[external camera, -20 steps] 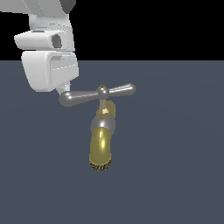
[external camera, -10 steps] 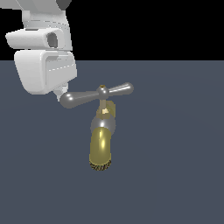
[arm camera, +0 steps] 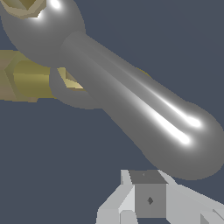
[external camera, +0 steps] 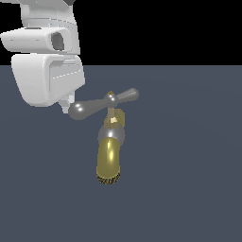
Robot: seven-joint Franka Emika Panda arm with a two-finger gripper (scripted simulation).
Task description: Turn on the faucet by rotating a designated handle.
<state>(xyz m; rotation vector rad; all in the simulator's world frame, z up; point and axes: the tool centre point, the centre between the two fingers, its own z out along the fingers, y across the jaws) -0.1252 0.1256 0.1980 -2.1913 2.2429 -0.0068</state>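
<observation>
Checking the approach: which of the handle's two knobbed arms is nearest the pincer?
The arm pointing to the exterior view's left; its knob sits just below the white pincer, while the other arm points away.

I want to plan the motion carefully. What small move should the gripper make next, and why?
Probably a short sideways push against the handle arm's knobbed end, to keep rotating it. The gripper sits right beside that knob on the exterior view's left, and in the wrist view a finger is close to the knob, though contact is unclear. The faucet spout points down.

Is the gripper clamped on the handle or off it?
Off it. The gripper sits at the handle's knob end; only one fingertip shows.
</observation>
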